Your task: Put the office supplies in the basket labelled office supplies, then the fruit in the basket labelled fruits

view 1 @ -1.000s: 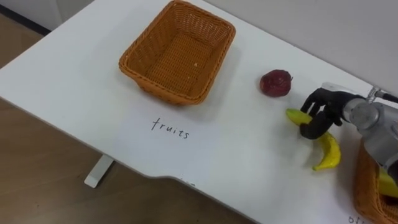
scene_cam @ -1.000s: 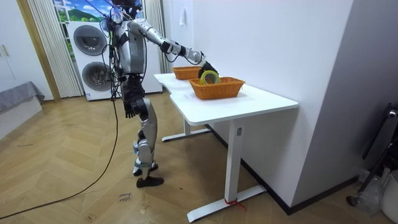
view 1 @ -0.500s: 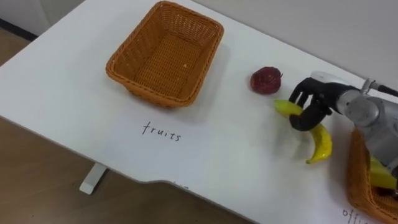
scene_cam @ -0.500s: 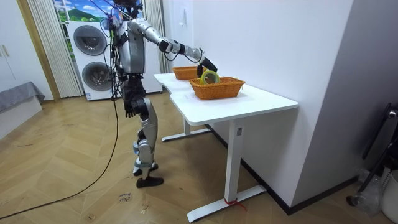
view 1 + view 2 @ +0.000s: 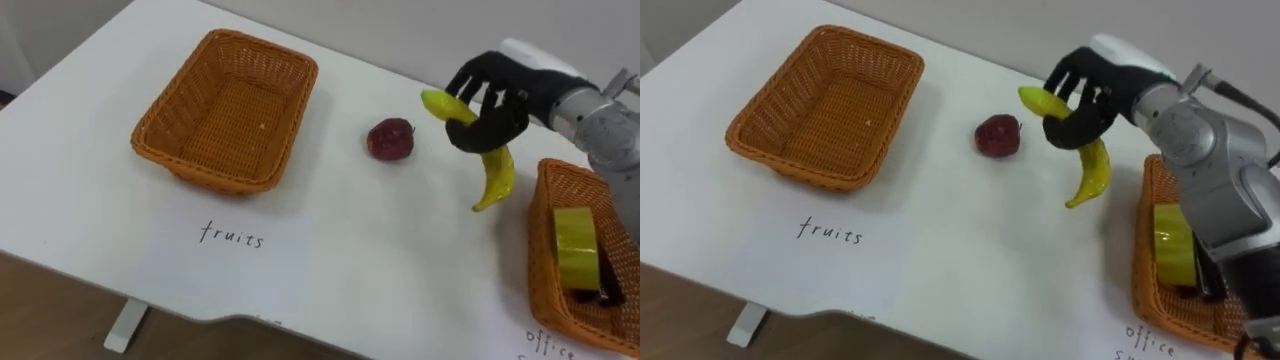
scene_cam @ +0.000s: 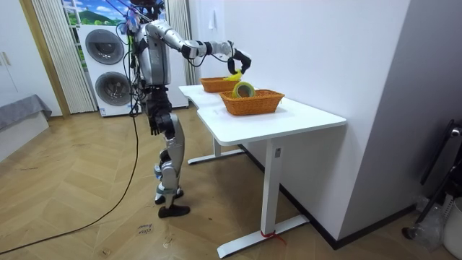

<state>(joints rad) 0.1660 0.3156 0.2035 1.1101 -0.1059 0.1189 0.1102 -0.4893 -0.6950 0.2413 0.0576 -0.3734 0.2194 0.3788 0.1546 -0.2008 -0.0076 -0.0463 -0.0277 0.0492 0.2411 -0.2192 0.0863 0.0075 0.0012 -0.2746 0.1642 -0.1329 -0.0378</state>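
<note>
The banana point(image 5: 495, 178) hangs clear of the table point(image 5: 380, 270), up at 2 o'clock. From your near edge outward: the office basket point(image 5: 545, 262) with a yellow tape roll point(image 5: 573, 248) at 4, the "fruits" label point(image 5: 232, 236) at 8, the fruit basket point(image 5: 205, 176) at 10, a dark red apple point(image 5: 390, 139) about 1. Farthest is your right hand point(image 5: 505, 88), fingers curled round the banana's upper end. Your left hand point(image 6: 154, 124) hangs by the hip.
</note>
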